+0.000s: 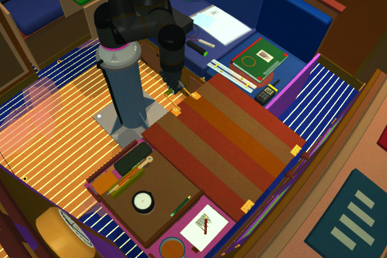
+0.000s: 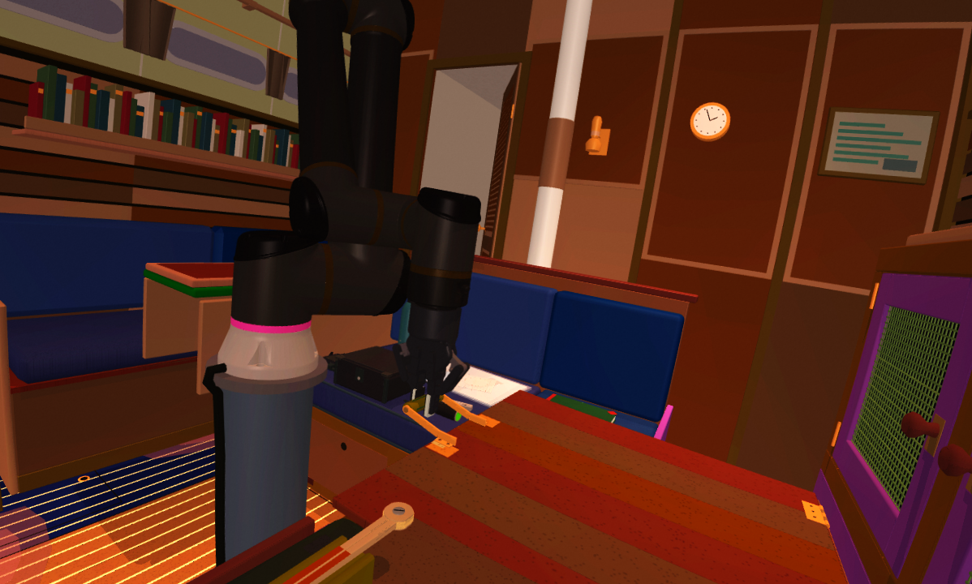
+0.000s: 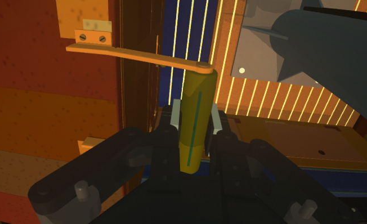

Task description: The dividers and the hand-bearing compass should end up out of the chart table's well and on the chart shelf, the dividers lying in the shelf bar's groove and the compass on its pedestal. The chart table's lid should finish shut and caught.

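Note:
My gripper [image 3: 194, 119] stands at the front edge of the chart table's striped lid [image 1: 225, 142]. The lid's olive handle bar [image 3: 196, 118] is clamped in its closed fingers. Two orange arms [image 3: 139, 56] carry the bar from brackets on the lid's edge [image 1: 175, 111]. The lid lies down over the well, so the well's inside is hidden. On the chart shelf [image 1: 150, 192] beside the lid, the dividers [image 1: 131, 172] lie along the olive shelf bar. The round white-faced compass [image 1: 143, 201] sits on the shelf.
Behind the table a blue settee holds a green book [image 1: 259, 60], a ruler [image 1: 231, 75], a handheld radio [image 1: 265, 93] and a notebook. The arm's grey base [image 1: 125, 93] stands left of the lid. A pencil [image 1: 180, 206], a cup and a paper lie near the shelf.

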Controlling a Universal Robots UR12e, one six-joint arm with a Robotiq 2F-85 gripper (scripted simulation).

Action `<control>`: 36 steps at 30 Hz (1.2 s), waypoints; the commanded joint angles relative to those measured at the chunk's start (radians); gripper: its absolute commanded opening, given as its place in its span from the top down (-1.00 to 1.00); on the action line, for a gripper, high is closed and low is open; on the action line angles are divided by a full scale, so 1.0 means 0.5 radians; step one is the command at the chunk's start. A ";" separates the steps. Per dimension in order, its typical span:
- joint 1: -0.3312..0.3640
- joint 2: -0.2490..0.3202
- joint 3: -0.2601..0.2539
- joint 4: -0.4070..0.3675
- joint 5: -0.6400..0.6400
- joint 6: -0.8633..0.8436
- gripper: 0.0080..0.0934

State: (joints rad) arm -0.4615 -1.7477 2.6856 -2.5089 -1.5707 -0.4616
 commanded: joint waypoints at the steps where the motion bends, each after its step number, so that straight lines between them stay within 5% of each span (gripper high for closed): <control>1: 0.000 -0.001 -0.002 -0.001 0.000 0.000 1.00; 36: -0.001 0.024 0.007 -0.034 0.000 -0.001 1.00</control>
State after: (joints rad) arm -0.4618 -1.7359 2.6899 -2.5251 -1.5709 -0.4619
